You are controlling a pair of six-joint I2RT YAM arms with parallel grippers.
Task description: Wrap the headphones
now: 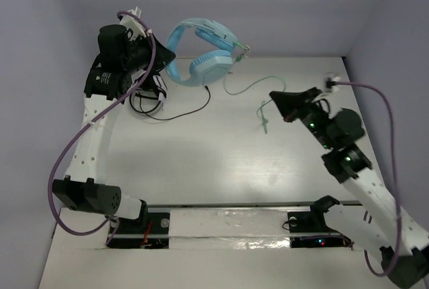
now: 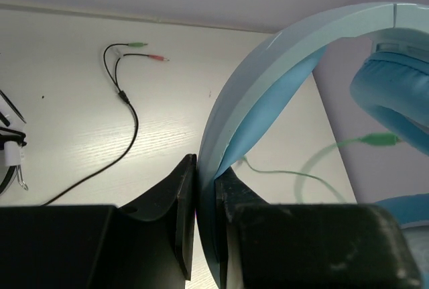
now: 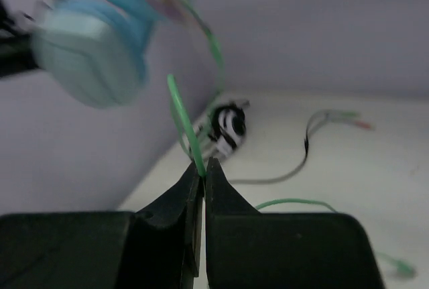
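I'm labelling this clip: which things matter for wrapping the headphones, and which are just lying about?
In the job: blue headphones, headband clamped by the left gripper; their green cable, pinched by the right gripper.
Lying about: black and white headphones; their dark cable on the table.

A white table (image 1: 221,175) is carrying a pair of black and white headphones (image 1: 151,100), lying near its far left corner. Their dark cable (image 2: 134,128) is trailing across the tabletop, splitting into two short leads that are ending in a green plug (image 2: 137,45) and a red plug (image 2: 155,58).
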